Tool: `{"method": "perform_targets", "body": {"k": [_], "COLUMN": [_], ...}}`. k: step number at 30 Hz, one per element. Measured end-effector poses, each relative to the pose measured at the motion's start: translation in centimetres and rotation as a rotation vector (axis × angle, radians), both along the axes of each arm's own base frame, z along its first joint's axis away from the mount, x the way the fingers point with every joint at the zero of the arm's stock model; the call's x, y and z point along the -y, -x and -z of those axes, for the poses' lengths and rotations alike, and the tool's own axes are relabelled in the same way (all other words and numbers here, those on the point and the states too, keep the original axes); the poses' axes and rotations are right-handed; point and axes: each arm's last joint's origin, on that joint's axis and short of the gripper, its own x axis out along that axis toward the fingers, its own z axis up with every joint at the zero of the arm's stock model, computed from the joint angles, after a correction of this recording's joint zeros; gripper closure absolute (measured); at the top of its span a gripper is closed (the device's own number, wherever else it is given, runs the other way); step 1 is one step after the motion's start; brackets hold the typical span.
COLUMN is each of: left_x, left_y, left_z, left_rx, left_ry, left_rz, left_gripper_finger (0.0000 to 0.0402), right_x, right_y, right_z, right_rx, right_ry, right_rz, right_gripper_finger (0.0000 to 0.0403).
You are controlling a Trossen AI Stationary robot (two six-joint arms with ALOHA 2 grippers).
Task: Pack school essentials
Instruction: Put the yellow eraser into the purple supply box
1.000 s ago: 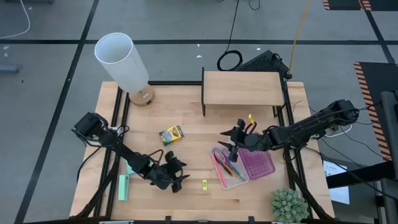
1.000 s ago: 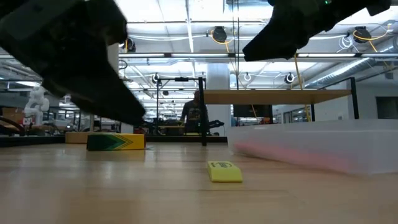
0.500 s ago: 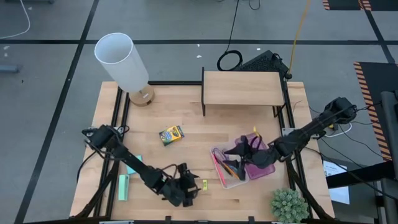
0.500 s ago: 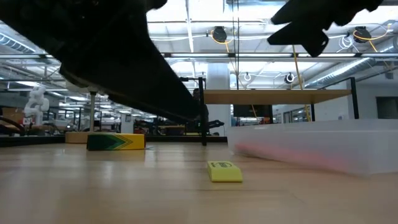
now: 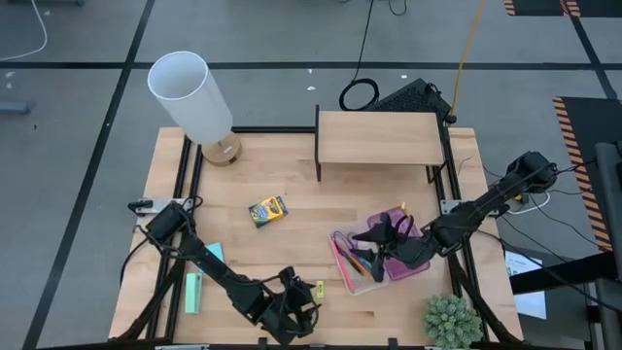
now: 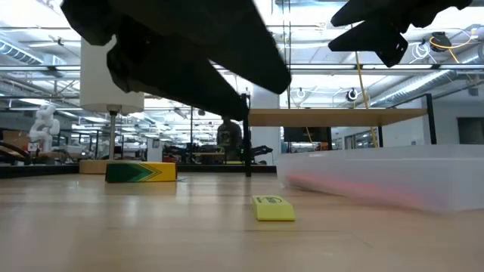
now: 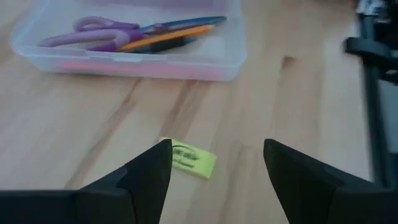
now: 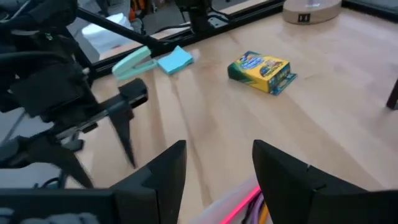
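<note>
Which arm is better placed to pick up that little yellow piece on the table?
Left. The left gripper hovers open right beside the tiny yellow piece, near the table's front edge. The right gripper is over the clear box.

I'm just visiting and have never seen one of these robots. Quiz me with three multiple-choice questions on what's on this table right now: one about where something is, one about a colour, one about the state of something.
1. Where do the purple-handled scissors lie?
A. In the clear plastic box
B. On the wooden shelf
C. Under the lamp

2. What colour is the small eraser-like piece in front of the left gripper?
A. Red
B. Yellow
C. White

3. How are the left gripper's fingers?
A. Shut on the piece
B. Open, holding nothing
C. Shut on a pen

Answers: 1 A, the left wrist view shows the scissors inside the box beside an orange pencil. 2 B, the piece shows yellow in both the left wrist and low views. 3 B, there is a wide gap between the fingers and the piece lies free on the table.
</note>
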Motion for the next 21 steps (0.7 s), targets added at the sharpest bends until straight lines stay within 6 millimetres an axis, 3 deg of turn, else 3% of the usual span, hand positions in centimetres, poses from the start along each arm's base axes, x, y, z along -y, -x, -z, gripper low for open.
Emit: {"method": "perform_targets", "body": {"k": [11, 21], "left_x": [1.0, -0.1], "left_y": [-0.7, -1.9], "left_z": [-2.2, -4.9], "left_rx": [0.006, -0.059], "left_ry": [0.061, 0.236], "left_rz": [0.007, -0.151], "left_gripper_finger": [0.0144, 0.0144], "right_x": [-0.3, -0.1], "right_y": [0.0, 0.5], "right_z": [-0.3, -1.1], "right_rx": [0.037, 0.041], "right_ry": [-0.06, 0.019], "right_rz": [0.006, -0.035], "right_gripper_finger": [0.0225, 0.0225]}}
